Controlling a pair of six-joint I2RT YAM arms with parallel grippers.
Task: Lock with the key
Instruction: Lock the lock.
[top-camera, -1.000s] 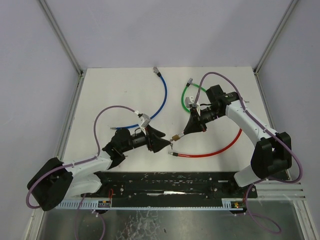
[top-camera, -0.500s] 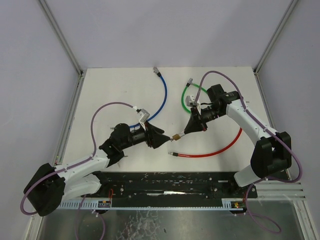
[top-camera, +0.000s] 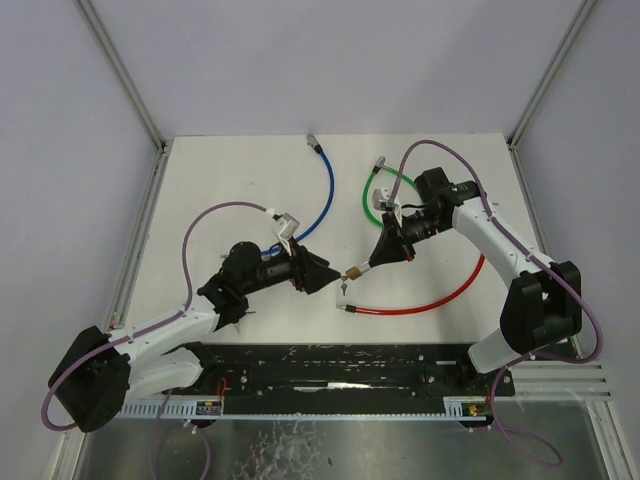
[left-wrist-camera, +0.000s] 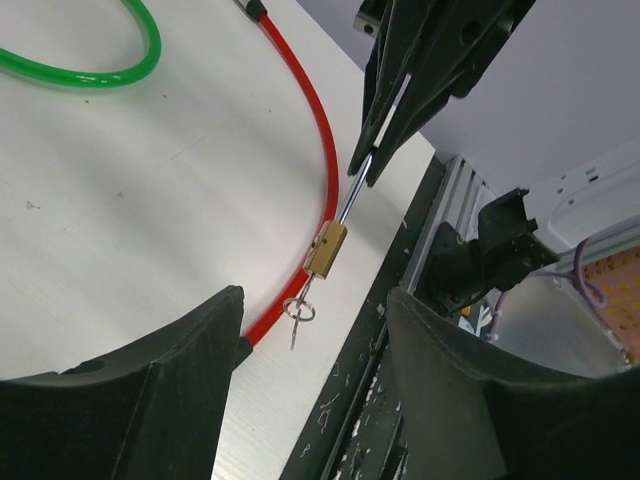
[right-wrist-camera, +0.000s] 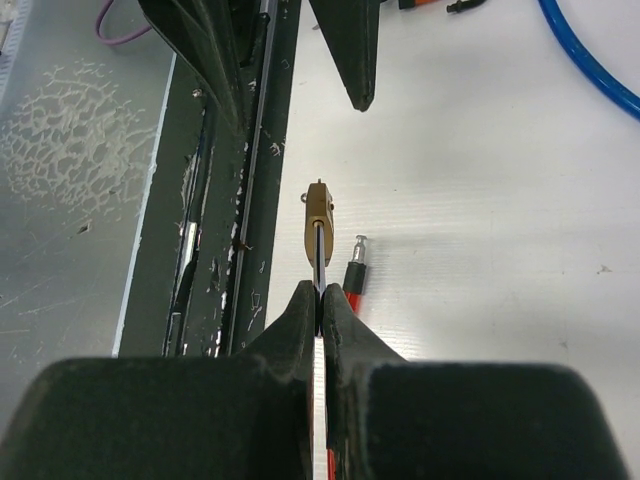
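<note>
Lock (right-wrist-camera: 318, 218) is hanging above the table (top-camera: 220, 180) toward its near edge, its shackle clenched in the right gripper (right-wrist-camera: 320, 300), with the key (left-wrist-camera: 297, 318) dangling below. Left gripper (top-camera: 325, 278) is gaping just beside it, holding nothing.

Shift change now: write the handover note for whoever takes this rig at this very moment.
Grippers: right gripper shut on the shackle, holding the brass padlock up in front of the left gripper, which is open, facing it and touching nothing.
Things: the key with its ring hangs at the padlock's lower end; how far it is seated cannot be told.
Done: padlock picked up and presented.
Left: grip the key with the left gripper and turn it to lock.
</note>
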